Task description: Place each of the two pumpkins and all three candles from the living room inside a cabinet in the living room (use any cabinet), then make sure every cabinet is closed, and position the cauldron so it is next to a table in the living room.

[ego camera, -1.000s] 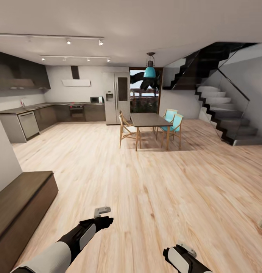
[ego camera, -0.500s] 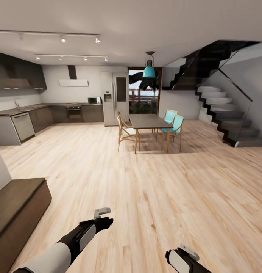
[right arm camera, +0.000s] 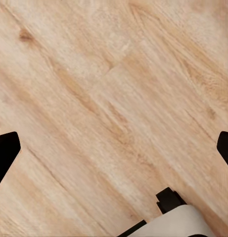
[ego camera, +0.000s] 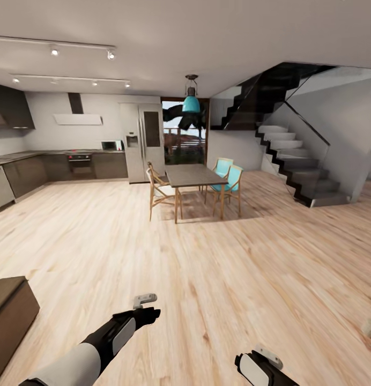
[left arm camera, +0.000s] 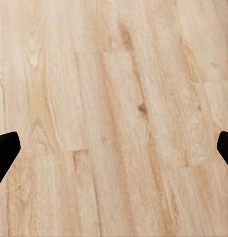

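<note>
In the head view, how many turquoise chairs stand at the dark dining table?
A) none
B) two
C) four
B: two turquoise chairs stand side by side at the far right side of the dark dining table; the chairs on the opposite side are plain wood.

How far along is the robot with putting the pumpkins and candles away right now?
Nothing looks done yet. Both grippers are open and empty: the left gripper and the right gripper each hang over bare wood floor. Ahead are the dining table and the kitchen, with a dark low cabinet at the left edge. Pumpkins, candles and cauldron all remain.
</note>
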Robot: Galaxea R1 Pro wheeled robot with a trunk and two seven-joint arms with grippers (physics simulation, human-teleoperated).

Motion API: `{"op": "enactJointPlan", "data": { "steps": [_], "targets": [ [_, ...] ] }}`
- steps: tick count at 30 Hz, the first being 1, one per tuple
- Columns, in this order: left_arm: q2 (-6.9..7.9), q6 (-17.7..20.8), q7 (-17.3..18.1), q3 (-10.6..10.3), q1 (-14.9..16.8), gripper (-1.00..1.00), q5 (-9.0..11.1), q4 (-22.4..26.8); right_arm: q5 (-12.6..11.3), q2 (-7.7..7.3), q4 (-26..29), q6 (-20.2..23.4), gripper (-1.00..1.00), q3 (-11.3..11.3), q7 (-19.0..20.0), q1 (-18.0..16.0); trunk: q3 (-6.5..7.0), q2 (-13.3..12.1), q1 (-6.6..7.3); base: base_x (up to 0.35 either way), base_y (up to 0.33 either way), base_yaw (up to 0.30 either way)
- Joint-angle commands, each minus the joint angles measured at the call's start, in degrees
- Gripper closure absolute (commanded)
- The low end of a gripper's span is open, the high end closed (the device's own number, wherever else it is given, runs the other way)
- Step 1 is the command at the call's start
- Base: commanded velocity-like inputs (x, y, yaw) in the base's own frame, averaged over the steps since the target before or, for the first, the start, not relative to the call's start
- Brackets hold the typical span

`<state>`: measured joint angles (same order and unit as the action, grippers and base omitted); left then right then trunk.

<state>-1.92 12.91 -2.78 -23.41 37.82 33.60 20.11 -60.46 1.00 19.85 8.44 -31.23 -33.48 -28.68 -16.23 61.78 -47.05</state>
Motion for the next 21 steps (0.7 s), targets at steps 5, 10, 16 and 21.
{"op": "enactJointPlan", "data": {
  "steps": [5, 10, 16, 21],
  "targets": [
    [0.07, 0.19, -0.29, -0.40, -0.01, -1.00, 0.47, 0.11, -0.12, -0.03, 0.07, 0.36, -1.00, -0.41, -0.36, -0.06, 0.22, 0.04, -0.04, 0.337, 0.000, -0.241],
    [0.08, 0.19, -0.29, -0.39, -0.02, -1.00, 0.50, 0.11, -0.18, -0.04, 0.08, 0.35, -1.00, -0.41, -0.36, -0.06, 0.51, 0.04, -0.04, 0.337, 0.000, -0.242],
    [0.08, 0.19, -0.29, -0.39, -0.03, -1.00, 0.50, 0.11, -0.19, -0.04, 0.03, 0.35, -1.00, -0.41, -0.36, -0.06, 0.86, 0.04, -0.04, 0.337, 0.000, -0.243],
    [0.08, 0.19, -0.29, -0.41, -0.02, -1.00, 0.50, 0.11, -0.19, -0.04, 0.02, 0.35, -1.00, -0.41, -0.36, -0.06, 1.14, 0.04, -0.04, 0.337, 0.000, -0.243]
  ]
}}
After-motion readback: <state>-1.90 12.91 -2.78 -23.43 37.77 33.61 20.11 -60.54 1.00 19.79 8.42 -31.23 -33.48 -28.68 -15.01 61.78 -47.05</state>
